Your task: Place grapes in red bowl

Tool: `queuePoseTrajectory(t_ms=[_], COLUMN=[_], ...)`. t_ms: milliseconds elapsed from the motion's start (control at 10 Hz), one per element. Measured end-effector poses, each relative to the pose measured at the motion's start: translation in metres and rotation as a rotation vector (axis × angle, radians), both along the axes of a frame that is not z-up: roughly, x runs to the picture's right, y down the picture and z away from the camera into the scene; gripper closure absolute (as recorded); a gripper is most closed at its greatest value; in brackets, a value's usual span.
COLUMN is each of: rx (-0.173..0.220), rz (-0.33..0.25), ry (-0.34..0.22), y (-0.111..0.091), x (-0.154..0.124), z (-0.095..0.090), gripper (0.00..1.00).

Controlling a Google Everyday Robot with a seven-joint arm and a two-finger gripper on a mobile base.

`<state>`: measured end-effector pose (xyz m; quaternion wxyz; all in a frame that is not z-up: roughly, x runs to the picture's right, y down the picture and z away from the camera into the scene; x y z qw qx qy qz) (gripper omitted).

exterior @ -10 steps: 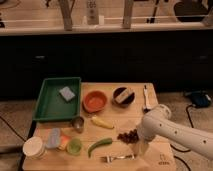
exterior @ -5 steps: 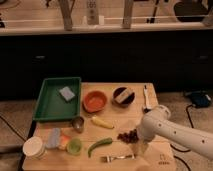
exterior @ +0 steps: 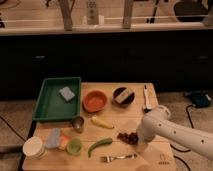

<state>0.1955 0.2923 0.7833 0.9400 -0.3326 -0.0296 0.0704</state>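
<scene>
Scene: a wooden table (exterior: 87,136) crowded with kitchenware sits before you, the robot's white arm (exterior: 175,134) reaching in from the right.
Gripper: you see the gripper (exterior: 139,144) low over the table's front right part, right against the grapes.
Grip: you cannot tell whether it is released or clenched, since the wrist hides that end.
Grapes: the grapes (exterior: 127,136), a small dark bunch, lie on the table at the gripper's left side, touching it or nearly so.
Red bowl: the red bowl (exterior: 95,101) stands well apart from the grapes, towards the back of the table, with nothing in it.
Neighbours: a dark bowl (exterior: 123,95) stands just to the right of the red bowl; a green tray (exterior: 50,107) with a sponge (exterior: 66,93) inside lies to its left.
Foreground: a green chili (exterior: 100,145) and a fork (exterior: 119,157) lie to the left of and below the grapes; a yellow item (exterior: 102,122) and a metal cup (exterior: 77,123) sit nearer the middle.
</scene>
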Motion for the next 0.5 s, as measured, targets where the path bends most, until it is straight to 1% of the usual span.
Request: queuePoseTrajectory(t_ms=[200,300,400,500], rx=[0.001,0.002,0.003,0.010], rz=[0.003,0.003,0.003,0.004], ry=[0.002,0.004,0.005,0.008], y=[0.0004,0.0000,-0.0006,-0.0050], x=[0.0038,0.0049,0.0057,0.0062], z=[0.0004,-0.0011,-0.0023,-0.0049], gripper=[0.57,0.68,0.76,0.86])
